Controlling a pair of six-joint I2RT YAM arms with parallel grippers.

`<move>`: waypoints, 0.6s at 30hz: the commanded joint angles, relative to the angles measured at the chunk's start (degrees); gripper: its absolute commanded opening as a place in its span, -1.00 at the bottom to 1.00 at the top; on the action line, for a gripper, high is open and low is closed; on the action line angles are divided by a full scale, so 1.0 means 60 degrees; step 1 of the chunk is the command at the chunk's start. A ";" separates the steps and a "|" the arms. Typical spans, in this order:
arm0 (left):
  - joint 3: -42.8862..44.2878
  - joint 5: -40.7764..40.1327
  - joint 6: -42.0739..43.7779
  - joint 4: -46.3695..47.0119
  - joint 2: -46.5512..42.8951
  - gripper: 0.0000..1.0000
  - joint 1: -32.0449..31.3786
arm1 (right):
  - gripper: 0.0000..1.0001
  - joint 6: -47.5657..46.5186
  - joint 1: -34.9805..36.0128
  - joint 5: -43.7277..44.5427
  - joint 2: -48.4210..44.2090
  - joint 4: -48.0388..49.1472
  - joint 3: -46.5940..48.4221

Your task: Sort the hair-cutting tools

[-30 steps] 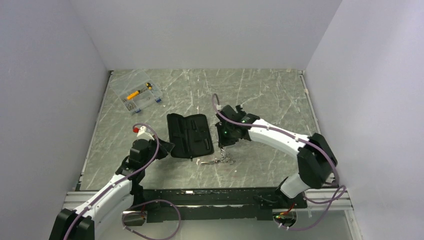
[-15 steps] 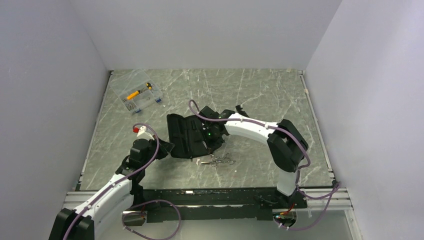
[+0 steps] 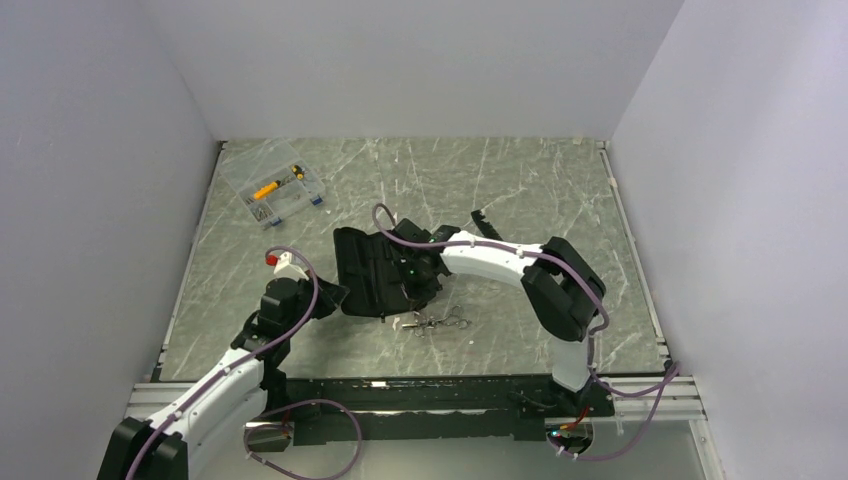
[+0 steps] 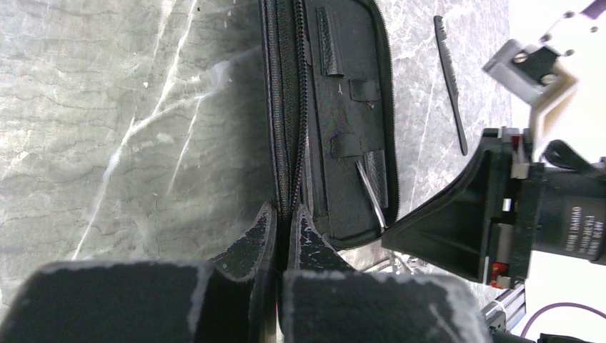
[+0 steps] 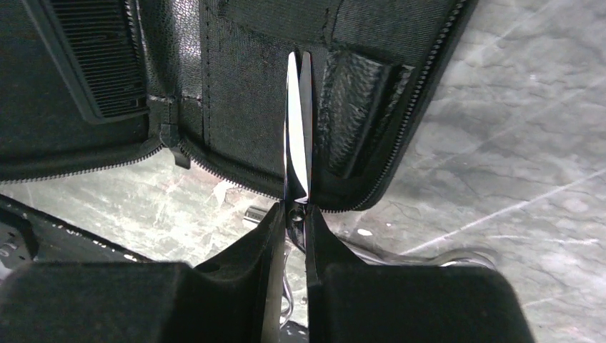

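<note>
The right gripper (image 5: 294,212), its jaws pinched tight at the pivot of the silver scissors (image 5: 298,121), holds their closed blades over the lining of the open black zip case (image 3: 362,262) at mid-table. The left gripper (image 4: 286,218) is clamped on the case's left zip edge. A second pair of scissors (image 3: 441,322) lies on the marble table (image 3: 540,180) just near of the case. The black comb (image 3: 487,222) lies to the case's right, farther back.
</note>
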 commanded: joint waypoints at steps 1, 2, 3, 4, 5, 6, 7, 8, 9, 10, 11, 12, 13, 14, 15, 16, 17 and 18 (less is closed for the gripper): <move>0.0114 -0.0251 -0.0031 0.0315 -0.0213 -1.00 -0.0053 | -1.00 0.0285 0.0175 -0.0029 0.0237 0.0308 0.0263; 0.0114 -0.0249 -0.0031 0.0312 -0.0245 -1.00 -0.0053 | -1.00 0.0307 0.0169 -0.0040 0.0257 0.0363 0.0230; 0.0100 -0.0243 -0.0018 0.0313 -0.0271 -1.00 -0.0057 | -1.00 0.0342 0.0176 -0.0045 0.0279 0.0410 0.0204; 0.0089 -0.0201 0.0004 0.0322 -0.0287 -1.00 -0.0061 | -1.00 0.0343 0.0177 -0.0046 0.0310 0.0424 0.0201; 0.0074 -0.0182 0.0030 0.0333 -0.0313 -1.00 -0.0067 | -1.00 0.0354 0.0182 -0.0026 0.0334 0.0449 0.0211; 0.0071 -0.0160 0.0041 0.0339 -0.0322 -1.00 -0.0068 | -1.00 0.0369 0.0183 -0.0009 0.0359 0.0478 0.0214; 0.0057 -0.0154 0.0053 0.0344 -0.0321 -1.00 -0.0068 | -1.00 0.0370 0.0185 0.0017 0.0411 0.0489 0.0253; 0.0041 -0.0162 0.0057 0.0328 -0.0336 -1.00 -0.0068 | -1.00 0.0356 0.0187 0.0022 0.0451 0.0488 0.0300; 0.0041 -0.0146 0.0057 0.0319 -0.0352 -1.00 -0.0070 | -1.00 0.0348 0.0182 0.0027 0.0489 0.0461 0.0377; 0.0033 -0.0135 0.0081 0.0305 -0.0358 -1.00 -0.0081 | -1.00 0.0342 0.0175 0.0044 0.0539 0.0444 0.0468; 0.0029 -0.0128 0.0086 0.0301 -0.0351 -1.00 -0.0081 | -1.00 0.0321 0.0176 0.0082 0.0584 0.0422 0.0539; 0.0013 -0.0117 0.0086 0.0310 -0.0369 -1.00 -0.0081 | -1.00 0.0280 0.0175 0.0095 0.0633 0.0401 0.0627; 0.0001 -0.0089 0.0086 0.0324 -0.0365 -1.00 -0.0075 | -1.00 0.0258 0.0173 0.0103 0.0704 0.0369 0.0720; -0.0014 -0.0073 0.0086 0.0349 -0.0356 -1.00 -0.0082 | -1.00 0.0243 0.0169 0.0141 0.0780 0.0343 0.0814; -0.0028 -0.0037 0.0086 0.0388 -0.0345 -1.00 -0.0077 | -1.00 0.0215 0.0170 0.0178 0.0895 0.0313 0.0910; -0.0043 -0.0008 0.0086 0.0405 -0.0328 -1.00 -0.0088 | -1.00 0.0197 0.0169 0.0196 0.0969 0.0296 0.0987; -0.0059 0.0021 0.0075 0.0436 -0.0311 -1.00 -0.0096 | -1.00 0.0182 0.0172 0.0211 0.1035 0.0305 0.1056; -0.0074 0.0045 0.0074 0.0431 -0.0310 -1.00 -0.0097 | -1.00 0.0191 0.0161 0.0252 0.1113 0.0297 0.1138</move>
